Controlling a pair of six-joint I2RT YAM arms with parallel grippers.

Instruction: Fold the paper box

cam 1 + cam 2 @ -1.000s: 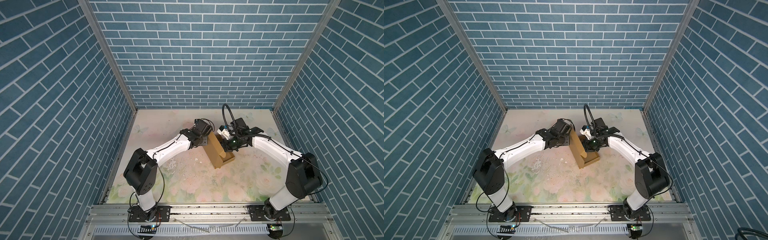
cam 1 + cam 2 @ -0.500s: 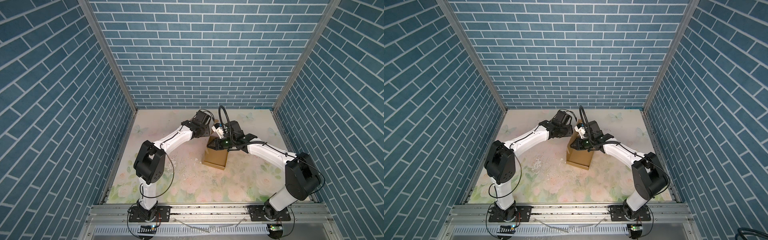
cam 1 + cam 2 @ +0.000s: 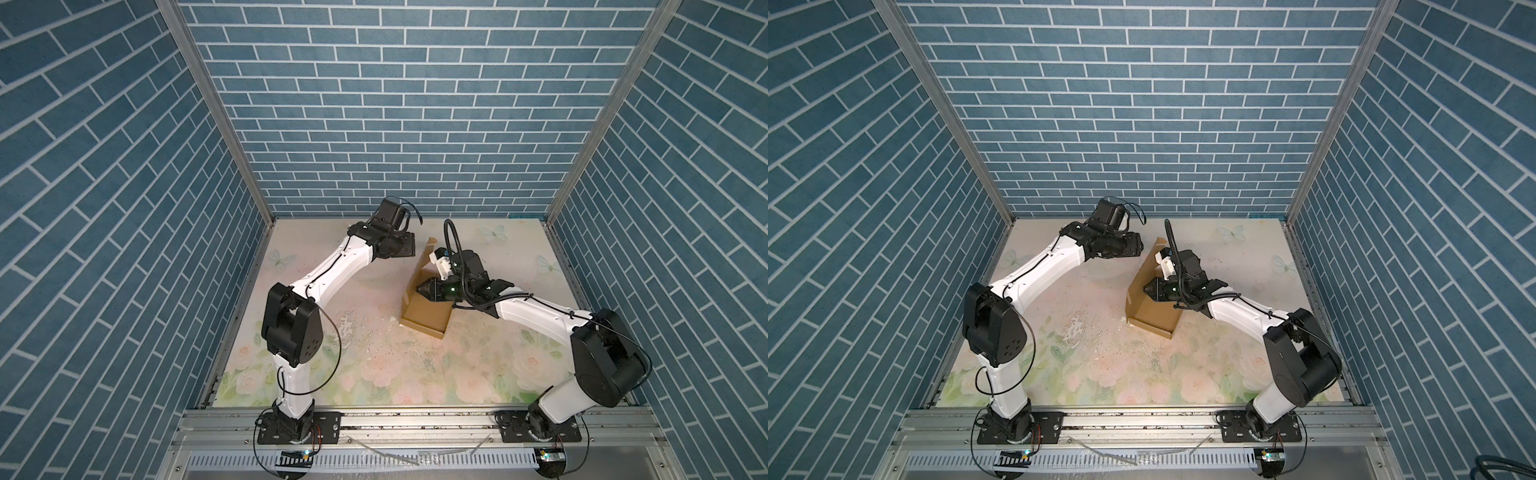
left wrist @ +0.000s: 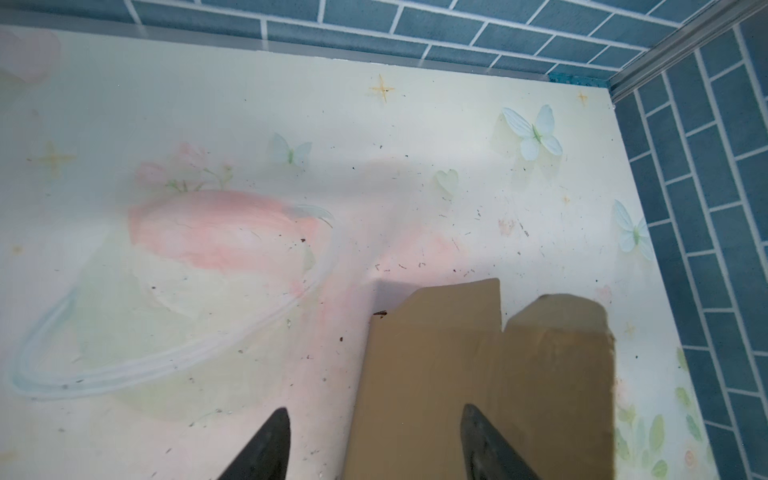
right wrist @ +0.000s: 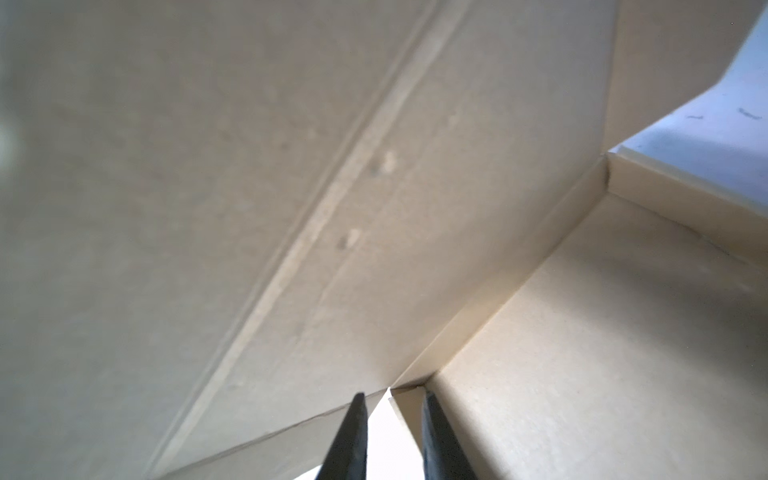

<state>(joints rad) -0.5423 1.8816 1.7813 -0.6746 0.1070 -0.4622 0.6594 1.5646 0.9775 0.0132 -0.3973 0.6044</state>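
brown paper box (image 3: 428, 316) straddled by right end effector (image 5: 393, 398), grip unclear; left end effector (image 4: 375, 408) spread.

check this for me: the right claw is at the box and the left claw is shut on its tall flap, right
Not quite. The left claw is open and holds nothing: the left wrist view shows its fingers wide apart, and in both top views it hangs clear of the flap. The right claw is at the box, as you said.
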